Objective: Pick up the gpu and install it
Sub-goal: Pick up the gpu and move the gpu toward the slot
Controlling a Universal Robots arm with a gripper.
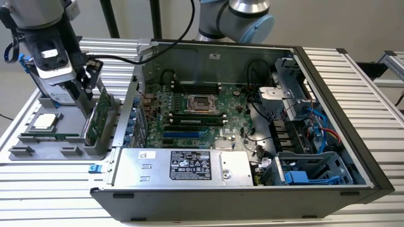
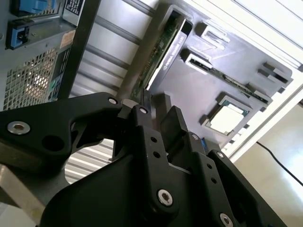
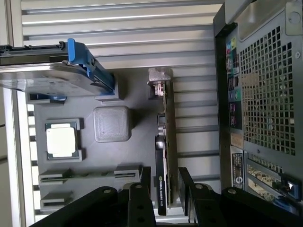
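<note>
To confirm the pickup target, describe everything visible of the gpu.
The gpu is a thin green circuit card with a black shroud on one face and a silver bracket at one end. It stands on edge in the grey holder tray, outside the computer case. The hand straddles its other end; contact unclear.

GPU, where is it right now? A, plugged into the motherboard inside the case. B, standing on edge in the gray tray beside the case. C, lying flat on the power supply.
B: the gpu stands on edge in a slot of the gray tray, outside the computer case, with the gripper at it.
</note>
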